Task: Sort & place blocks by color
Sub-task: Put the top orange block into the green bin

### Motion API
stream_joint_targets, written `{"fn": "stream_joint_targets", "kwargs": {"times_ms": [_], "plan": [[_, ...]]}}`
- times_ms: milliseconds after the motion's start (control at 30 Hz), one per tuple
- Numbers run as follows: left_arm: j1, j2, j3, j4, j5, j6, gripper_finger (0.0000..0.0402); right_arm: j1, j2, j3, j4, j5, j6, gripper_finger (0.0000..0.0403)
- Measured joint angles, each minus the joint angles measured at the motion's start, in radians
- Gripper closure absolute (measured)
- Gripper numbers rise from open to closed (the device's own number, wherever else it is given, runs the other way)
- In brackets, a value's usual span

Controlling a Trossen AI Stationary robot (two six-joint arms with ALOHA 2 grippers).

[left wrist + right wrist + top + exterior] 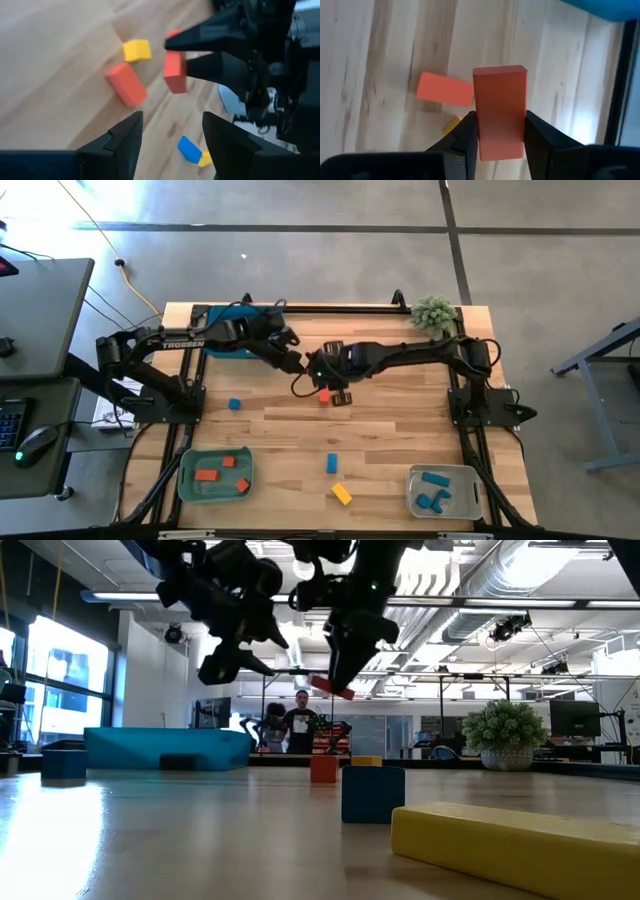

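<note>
My right gripper (330, 387) hangs over the middle of the table, shut on a red-orange bar block (500, 105), which shows below its fingers in the low view (333, 688). My left gripper (170, 145) is open just to the left of it, above the table, with nothing between its fingers. Under them a red-orange block (445, 90) and a yellow cube (136, 50) lie flat on the wood. Two blue blocks (234, 404) (331, 463) and a yellow bar (342, 494) lie nearer the front edge. My right gripper pinches the red-orange bar by its two long sides (500, 137) between its two fingers, at the bar's near end. The fingers slant down and lie along the bar, which sticks out past the fingertips (340, 692). It hangs tilted, lifted clear of the table.
A green tray (188, 480) with red-orange blocks stands at the front left, a grey tray (470, 498) with blue blocks at the front right, a teal tray (225, 345) at the back left under my left arm. A potted plant (434, 313) stands at the back right corner.
</note>
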Motion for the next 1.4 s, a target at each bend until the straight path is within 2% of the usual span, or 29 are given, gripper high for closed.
{"fn": "stream_joint_targets", "kwargs": {"times_ms": [333,633,900,1067,1400], "plan": [[-0.106,0.0,0.0,0.001,-0.004,-0.037,0.0206,0.107,0.0,0.002,0.069,0.072,0.059,0.0307],[-0.175,-0.016,0.001,0.08,-0.014,-0.077,0.0206,0.148,-0.002,0.139,0.016,0.119,0.159,0.0307],[-0.19,-0.024,0.002,0.129,-0.053,-0.113,0.0206,0.165,0.001,0.229,-0.07,0.163,0.17,0.0307],[-0.19,-0.023,0.0,0.168,-0.073,-0.122,0.0206,0.165,0.001,0.232,-0.102,0.166,0.236,0.0307],[-0.188,-0.022,-0.001,0.211,-0.132,-0.124,0.0206,0.174,0.006,0.234,-0.102,0.156,0.267,0.0307]]}}
